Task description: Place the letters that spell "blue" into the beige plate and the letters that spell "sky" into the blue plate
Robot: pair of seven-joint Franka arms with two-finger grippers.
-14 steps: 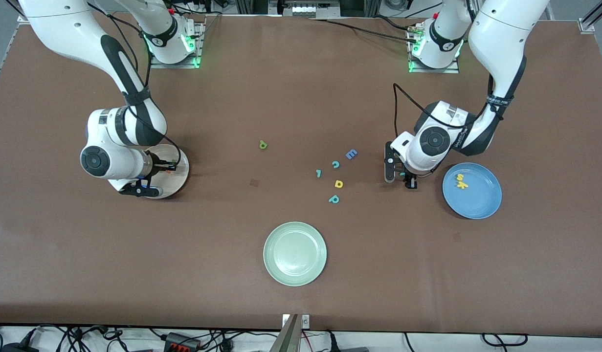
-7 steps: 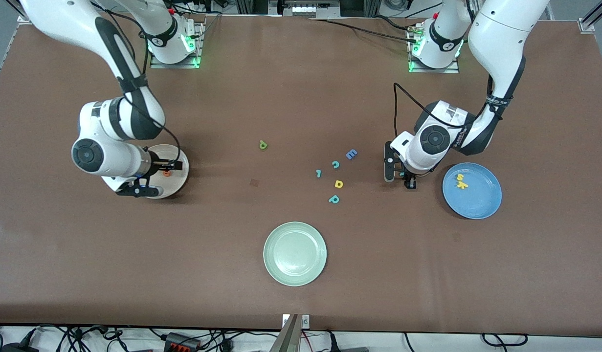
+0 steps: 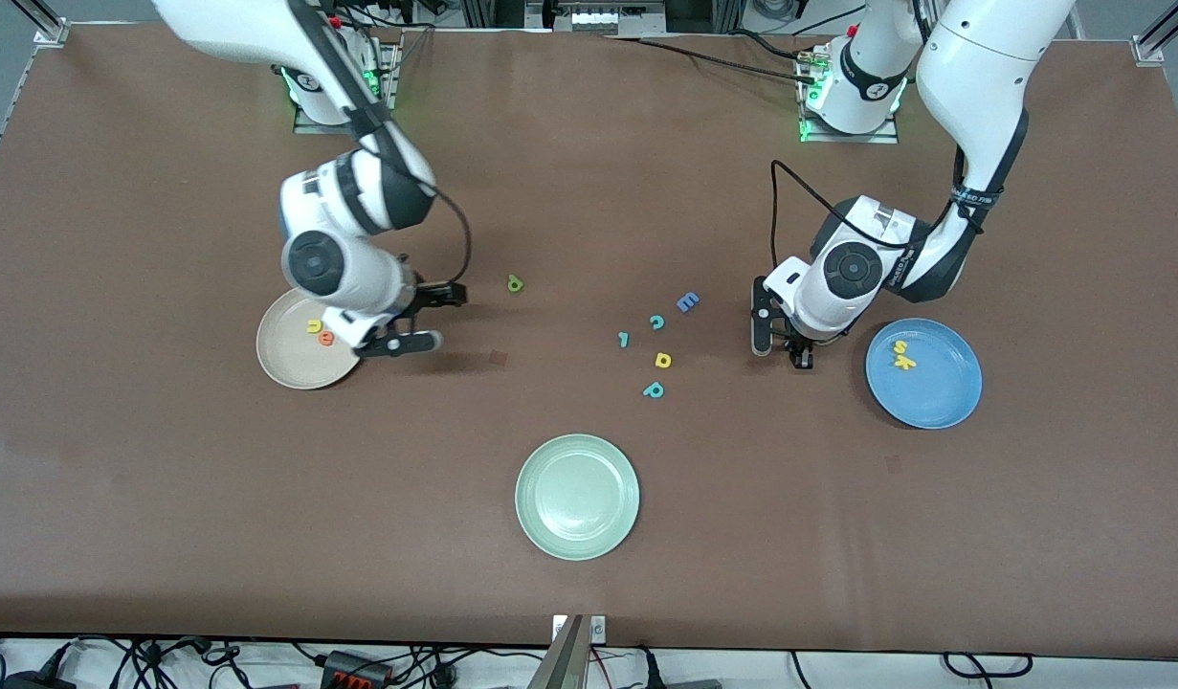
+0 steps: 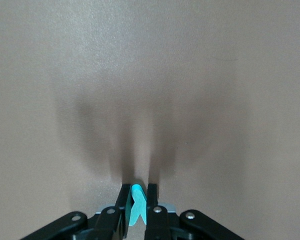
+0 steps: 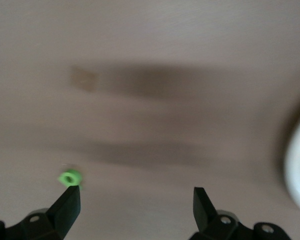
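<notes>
Pinching shut on the teal y [image 4: 136,205], the left gripper [image 3: 797,352] stands low on the bench [image 3: 589,574], just beside the blue plate [image 3: 923,373] on the side toward the right arm's end; a second ago its jaws were only half closed, so the grasp has just been made. The yellow s [image 3: 900,347] and yellow k [image 3: 903,363] already lie in that plate, so my judgement is that a short lift and carry over the rim would finish "sky".

The right gripper [image 3: 426,319], jaws now spread wide and empty, has swung off the beige plate [image 3: 297,368] and hangs just beside it, toward the dark green b [image 3: 516,283]. The yellow u [image 3: 314,326] and orange e [image 3: 326,337] lie in the beige plate.

That probably leaves one letter of "blue" on the bench: the b, well apart from the beige plate toward the middle, probably the next target; the l is probably in the beige plate already, hidden under the arm. The pale green plate [image 3: 577,496] sits unused, nearer the front camera.
</notes>
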